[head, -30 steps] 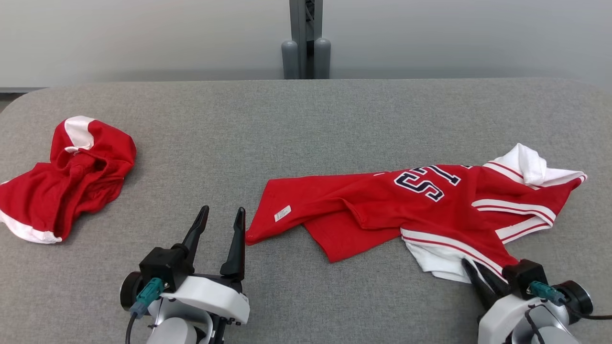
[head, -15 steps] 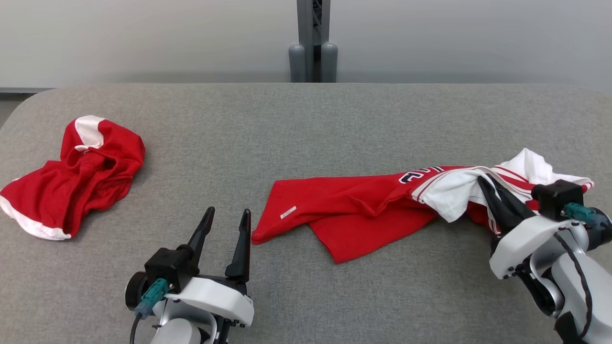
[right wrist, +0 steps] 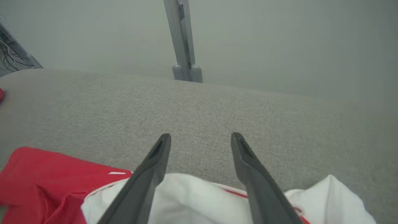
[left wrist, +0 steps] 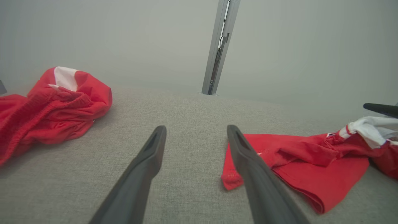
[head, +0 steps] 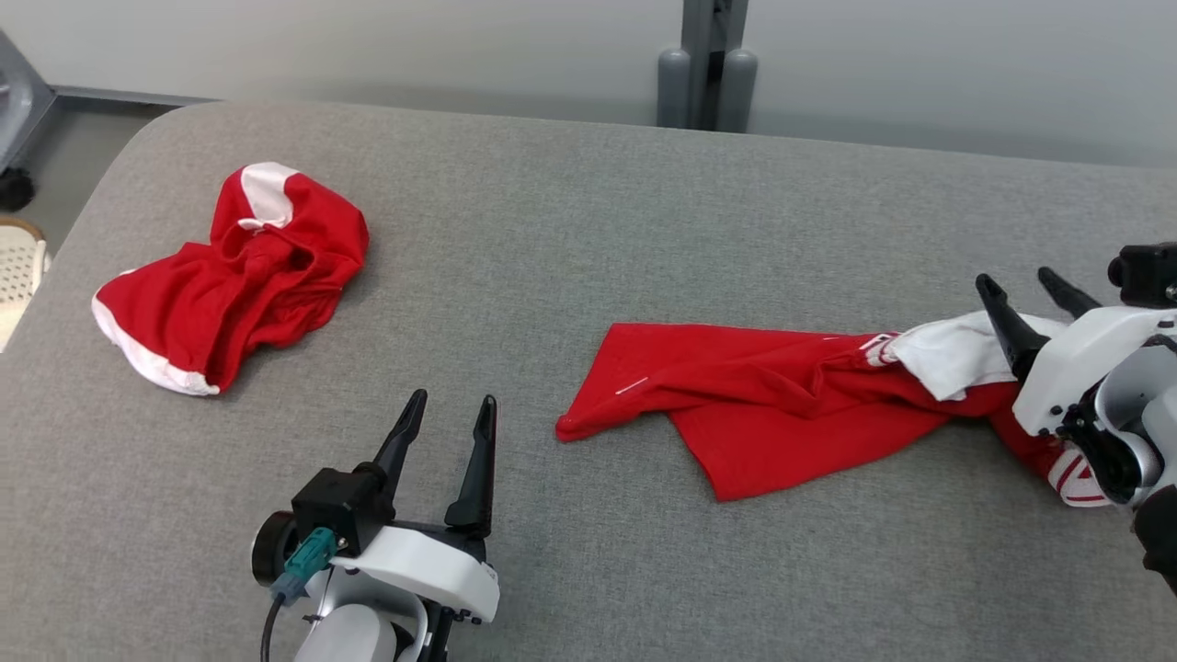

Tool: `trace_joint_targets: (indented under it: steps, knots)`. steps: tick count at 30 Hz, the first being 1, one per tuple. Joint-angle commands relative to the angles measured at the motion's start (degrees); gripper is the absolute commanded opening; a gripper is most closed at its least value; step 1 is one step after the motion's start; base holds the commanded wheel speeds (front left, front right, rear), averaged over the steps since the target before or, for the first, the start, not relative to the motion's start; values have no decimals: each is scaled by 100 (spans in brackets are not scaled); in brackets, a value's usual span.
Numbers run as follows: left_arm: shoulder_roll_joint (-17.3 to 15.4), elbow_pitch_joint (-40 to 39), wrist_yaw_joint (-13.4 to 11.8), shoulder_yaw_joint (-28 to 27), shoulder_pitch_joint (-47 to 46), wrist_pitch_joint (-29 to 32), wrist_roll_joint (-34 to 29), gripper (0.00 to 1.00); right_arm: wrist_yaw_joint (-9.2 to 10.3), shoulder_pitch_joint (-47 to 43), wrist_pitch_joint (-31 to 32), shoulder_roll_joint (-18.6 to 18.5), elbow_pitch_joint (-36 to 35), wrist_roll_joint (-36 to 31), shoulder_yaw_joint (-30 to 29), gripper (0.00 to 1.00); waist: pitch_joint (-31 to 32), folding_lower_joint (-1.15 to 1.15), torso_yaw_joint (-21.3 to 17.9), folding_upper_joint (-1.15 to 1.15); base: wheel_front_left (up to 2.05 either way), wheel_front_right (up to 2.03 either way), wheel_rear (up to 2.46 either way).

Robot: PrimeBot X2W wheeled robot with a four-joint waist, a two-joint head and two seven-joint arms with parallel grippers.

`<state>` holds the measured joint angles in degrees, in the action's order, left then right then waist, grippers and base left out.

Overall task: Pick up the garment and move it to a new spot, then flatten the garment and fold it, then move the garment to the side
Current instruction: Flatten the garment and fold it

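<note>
Since half a second back, your right gripper [head: 1016,278] has let go of the jersey [head: 782,414]: jaws now spread, hovering just over the white fabric at the jersey's right end. You see the jersey rumpled, stretched out along the right half of the grey table [head: 588,211]. Your left gripper [head: 453,399] is released too, jaws wide, near left, just beside the jersey's left corner. Second red garment [head: 248,276] bunched at far left.
</note>
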<state>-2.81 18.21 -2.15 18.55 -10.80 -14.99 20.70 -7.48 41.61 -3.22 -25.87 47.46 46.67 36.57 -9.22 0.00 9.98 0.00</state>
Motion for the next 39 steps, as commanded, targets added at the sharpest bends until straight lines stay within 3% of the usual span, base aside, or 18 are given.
trace_joint_targets:
  steps: [1, 9, 15, 23, 27, 30, 39]
  knots:
    - [-16, -19, -22, 2, -48, -19, 24, 100, -3, 88, -172, 28, 180, -71, 32, 100, -73, 0, 104, 0, 0, 0, 0]
    - [-16, -29, -49, -39, 12, -20, 14, 100, -2, 537, -948, 339, 1410, -596, 208, 100, -28, 0, 39, 0, 0, 0, 0]
    - [-18, -47, -43, -110, 25, -19, -28, 100, -2, 676, -1205, 443, 1693, -716, -129, 100, 86, 0, -316, 0, 0, 0, 0]
    - [-19, -71, -51, -243, 9, -19, -62, 100, -2, 30, -1199, 220, 507, -1189, -1528, 100, 257, 0, -727, 0, 0, 0, 0]
    - [-16, -57, -35, -318, 107, -19, -77, 100, -2, -682, -1198, 395, -205, -1515, -2300, 100, 385, 0, -865, 0, 0, 0, 0]
    - [-17, -66, -24, -353, 142, -19, -77, 100, -2, -1500, -1199, 745, -955, -1740, -2842, 100, 479, 0, -934, 0, 0, 0, 0]
    - [-18, -82, 17, -409, 218, -19, -107, 100, -2, -2670, -1200, 1239, -1540, -2011, -3178, 100, 512, 0, -952, 0, 0, 0, 0]
